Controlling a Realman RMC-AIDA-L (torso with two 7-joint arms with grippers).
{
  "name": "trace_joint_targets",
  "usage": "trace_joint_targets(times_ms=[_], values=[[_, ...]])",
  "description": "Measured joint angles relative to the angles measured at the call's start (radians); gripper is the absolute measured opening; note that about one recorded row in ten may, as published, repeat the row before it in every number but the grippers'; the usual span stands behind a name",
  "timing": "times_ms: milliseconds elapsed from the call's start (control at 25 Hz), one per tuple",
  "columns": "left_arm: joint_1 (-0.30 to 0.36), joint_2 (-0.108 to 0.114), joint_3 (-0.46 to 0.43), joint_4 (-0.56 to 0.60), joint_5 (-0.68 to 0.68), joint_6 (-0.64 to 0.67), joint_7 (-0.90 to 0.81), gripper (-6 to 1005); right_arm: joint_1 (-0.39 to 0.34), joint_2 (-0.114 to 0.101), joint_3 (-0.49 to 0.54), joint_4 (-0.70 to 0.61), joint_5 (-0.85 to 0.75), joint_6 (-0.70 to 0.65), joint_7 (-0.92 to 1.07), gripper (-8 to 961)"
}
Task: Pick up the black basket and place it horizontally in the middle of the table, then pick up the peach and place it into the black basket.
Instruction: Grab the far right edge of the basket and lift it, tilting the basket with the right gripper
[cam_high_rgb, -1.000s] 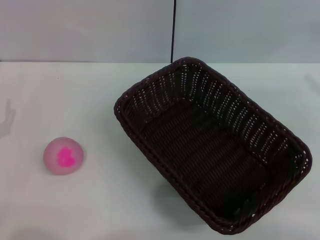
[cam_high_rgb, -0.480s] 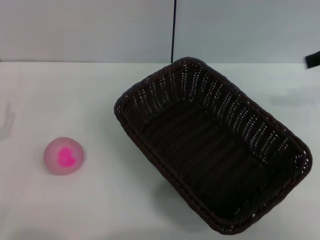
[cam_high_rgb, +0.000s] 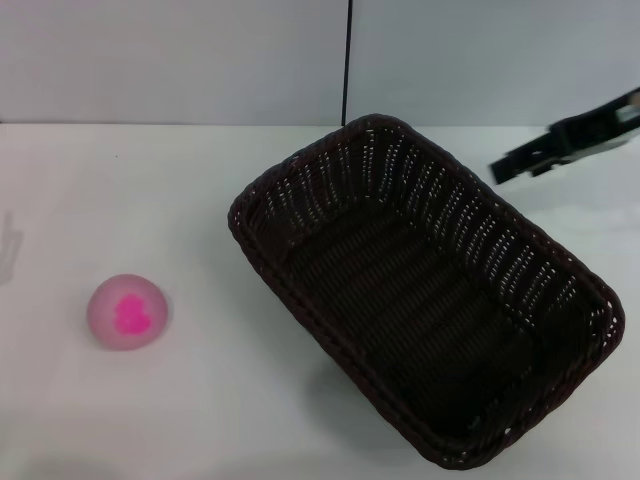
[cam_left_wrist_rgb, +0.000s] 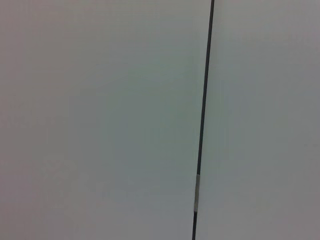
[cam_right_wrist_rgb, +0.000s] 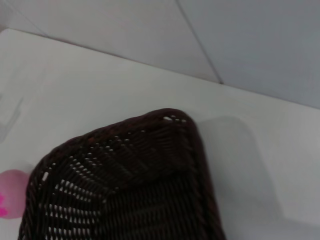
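Black right gripper (cam_high_rgb: 510, 166) reaching in from right edge, tilted steeply downward, above white table (cam_high_rgb: 150, 180) beside dark woven wicker basket (cam_high_rgb: 420, 290); jaw state indiscernible.

The black basket (cam_right_wrist_rgb: 125, 185) sits on the white table (cam_right_wrist_rgb: 100, 95), the peach (cam_right_wrist_rgb: 11, 192) well apart to its left.

Lab-like: bare white table (cam_high_rgb: 200, 420), panelled wall (cam_high_rgb: 180, 60)

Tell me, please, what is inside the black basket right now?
Nothing shows inside the black basket: only its woven floor and sloping sides. The peach sits apart on the table. The right gripper hovers past the far rim. The darkest near corner is hard to read.
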Motion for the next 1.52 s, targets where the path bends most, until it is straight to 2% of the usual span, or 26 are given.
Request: trace_joint_targets(times_ms=[120,360,520,920,1160,1320,1520], values=[[-0.002,0.000,0.000,0.002,0.000,-0.001,0.000,798,0.028,0.022,-0.042,0.068,0.000,0.059,-0.006,652],[-0.005,0.001,-0.004,0.003,0.000,-0.004,0.000,794,0.069,0.043,-0.114,0.159,-0.004,0.128,-0.001,650],[0.000,0.002,-0.006,0.006,-0.001,-0.005,0.000,791,0.084,0.052,-0.179,0.197,-0.028,0.184,0.028,649],[0.011,0.001,-0.003,0.008,-0.002,-0.006,0.000,785,0.084,0.060,-0.203,0.197,-0.063,0.213,0.036,646],[0.011,0.000,-0.003,0.008,-0.002,-0.006,0.001,781,0.080,0.063,-0.204,0.198,-0.063,0.227,0.030,420],[0.011,0.000,-0.002,0.008,-0.002,-0.006,0.001,778,0.077,0.065,-0.221,0.189,-0.063,0.233,-0.002,219],[0.018,0.000,0.000,0.008,-0.001,0.003,0.001,775,0.075,0.066,-0.233,0.151,-0.067,0.224,-0.067,186]])
